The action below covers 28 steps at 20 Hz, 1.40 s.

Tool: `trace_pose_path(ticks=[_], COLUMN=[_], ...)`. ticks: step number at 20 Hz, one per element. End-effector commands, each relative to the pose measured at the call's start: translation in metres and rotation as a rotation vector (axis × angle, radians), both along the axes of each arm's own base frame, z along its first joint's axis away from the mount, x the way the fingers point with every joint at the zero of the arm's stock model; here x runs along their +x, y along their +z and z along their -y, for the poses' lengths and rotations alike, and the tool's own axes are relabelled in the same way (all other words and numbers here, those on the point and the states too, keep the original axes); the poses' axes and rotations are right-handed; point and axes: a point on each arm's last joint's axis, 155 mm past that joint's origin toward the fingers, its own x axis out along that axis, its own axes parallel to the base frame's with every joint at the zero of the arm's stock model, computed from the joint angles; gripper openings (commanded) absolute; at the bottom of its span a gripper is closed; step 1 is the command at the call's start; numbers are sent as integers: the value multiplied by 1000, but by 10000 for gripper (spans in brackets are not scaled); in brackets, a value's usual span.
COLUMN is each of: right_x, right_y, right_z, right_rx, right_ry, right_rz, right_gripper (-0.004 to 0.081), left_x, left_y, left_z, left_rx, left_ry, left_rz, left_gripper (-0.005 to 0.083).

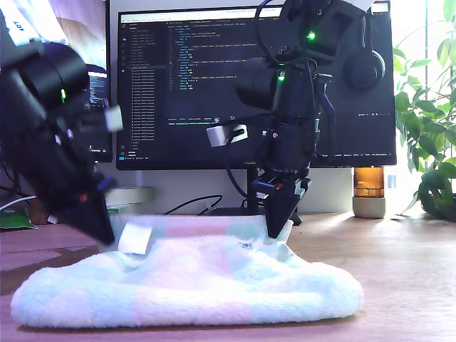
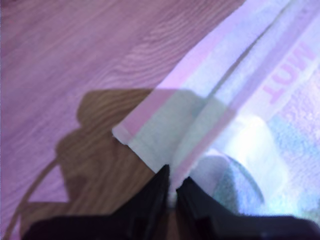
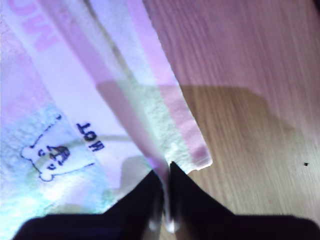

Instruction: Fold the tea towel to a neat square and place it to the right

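My first gripper (image 2: 171,187) and my second gripper (image 3: 165,175) are each pinched tight on a corner of the towel (image 1: 192,281), which lies on the desk (image 1: 399,271) before the monitor (image 1: 185,85). I'd lower both corners onto the towel's far edge and let go. Its long axis runs across the exterior view, left to right

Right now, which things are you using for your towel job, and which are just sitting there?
For the job:
tea towel
my first gripper, pinching a towel edge
my second gripper, pinching a towel edge

Just sitting there:
monitor
headphones
plant
amber jar
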Motion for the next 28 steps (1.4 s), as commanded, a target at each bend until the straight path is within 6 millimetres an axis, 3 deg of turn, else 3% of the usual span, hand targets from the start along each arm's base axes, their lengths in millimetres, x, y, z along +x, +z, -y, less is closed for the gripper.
trace_pose_path(ticks=[1, 4, 6, 12, 18, 20, 22, 28], right_x=[4, 4, 6, 11, 7, 1, -3, -6], right_y=[-2, -1, 0, 3, 16, 23, 33, 68], right_z=[4, 4, 2, 4, 6, -3, -8, -11], right_rx=[-2, 2, 13, 5, 22, 99, 179, 311], right_ry=[-18, -23, -38, -46, -121, -132, -155, -236], right_rz=[5, 8, 14, 32, 0, -37, -72, -54], right_gripper=[95, 170, 220, 230, 221, 122, -15, -12], left_x=[4, 11, 14, 29, 28, 24, 18, -5], left_y=[-2, 3, 4, 12, 36, 48, 57, 66], left_z=[-4, -5, -8, -23, -24, -26, -26, -9], left_rx=[10, 14, 25, 85, 80, 74, 56, -91], left_ry=[9, 22, 34, 101, 108, 108, 115, 80], left_rz=[15, 46, 59, 121, 143, 153, 148, 80], left_gripper=[41, 239, 297, 314, 276, 163, -31, -19])
